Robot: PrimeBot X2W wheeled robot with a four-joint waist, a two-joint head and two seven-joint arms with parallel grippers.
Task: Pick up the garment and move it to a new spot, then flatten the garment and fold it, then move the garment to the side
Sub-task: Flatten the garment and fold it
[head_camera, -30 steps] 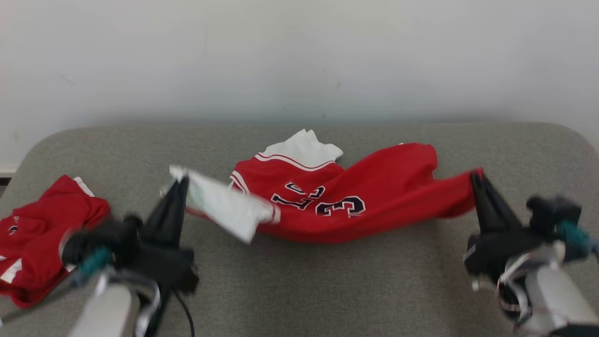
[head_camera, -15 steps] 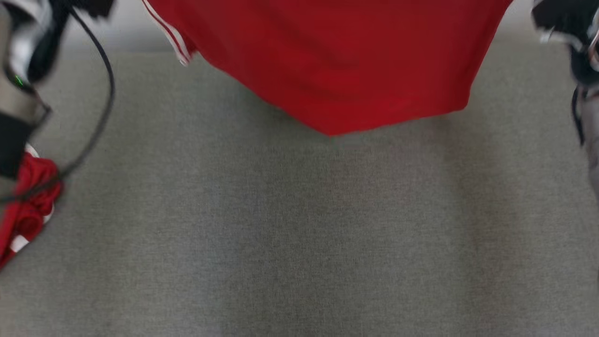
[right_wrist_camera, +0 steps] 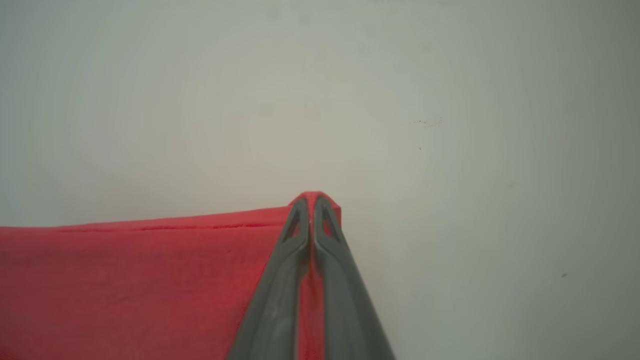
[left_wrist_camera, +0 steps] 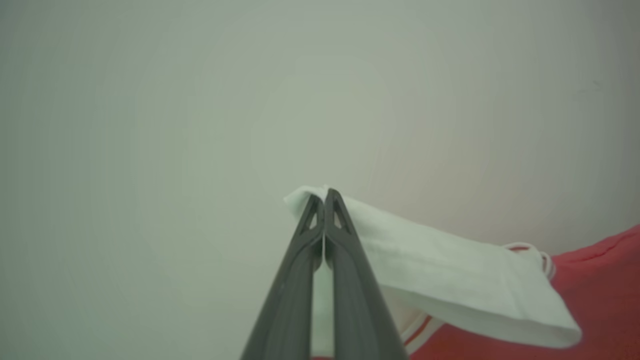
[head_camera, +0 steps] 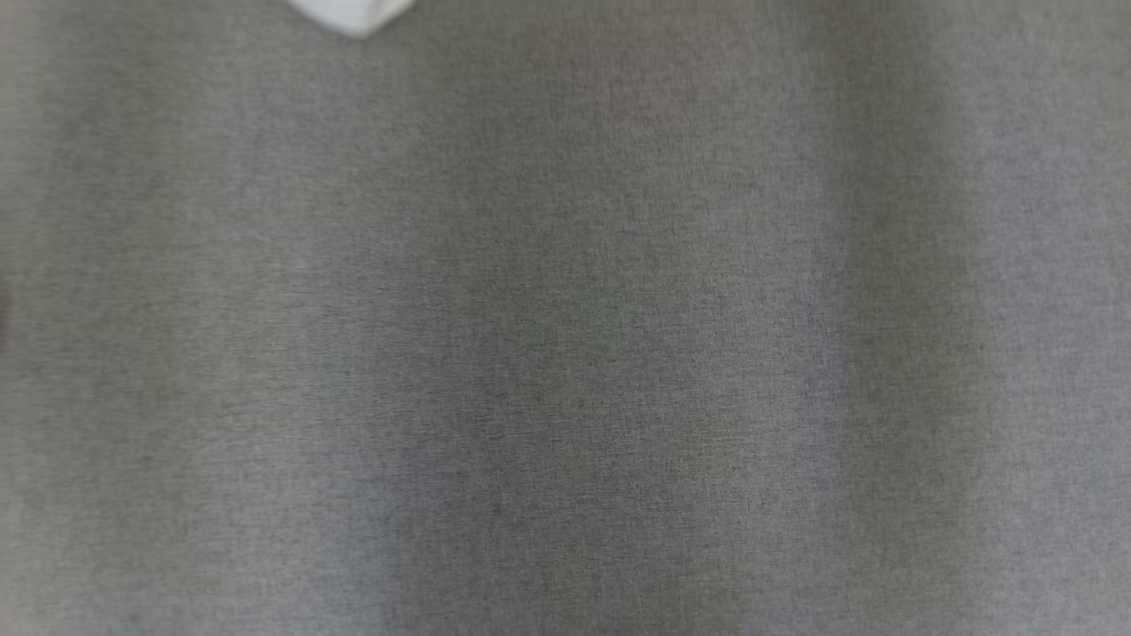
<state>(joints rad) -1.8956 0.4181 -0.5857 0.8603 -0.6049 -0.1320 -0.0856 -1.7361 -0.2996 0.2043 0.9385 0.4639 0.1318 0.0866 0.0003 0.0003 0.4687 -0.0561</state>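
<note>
The garment is a red jersey with a white inside and white-red trim. My left gripper (left_wrist_camera: 324, 192) is shut on a white turned-out corner of the garment (left_wrist_camera: 450, 280), which hangs off to the right in the left wrist view. My right gripper (right_wrist_camera: 311, 197) is shut on a red corner of the garment (right_wrist_camera: 130, 280), whose cloth stretches away to the left of the fingers. Both corners are held up against a pale wall. In the head view a small white tip of the garment (head_camera: 349, 13) pokes in at the top edge above the grey table (head_camera: 565, 353).
The grey fabric-covered table spreads across the head view, with soft shadows on it. A plain pale wall (right_wrist_camera: 400, 100) stands behind both grippers.
Both grippers have lifted the garment off the table and out past the top of the head view. The head view has also tilted down, so the wall and the second red garment have left it.
</note>
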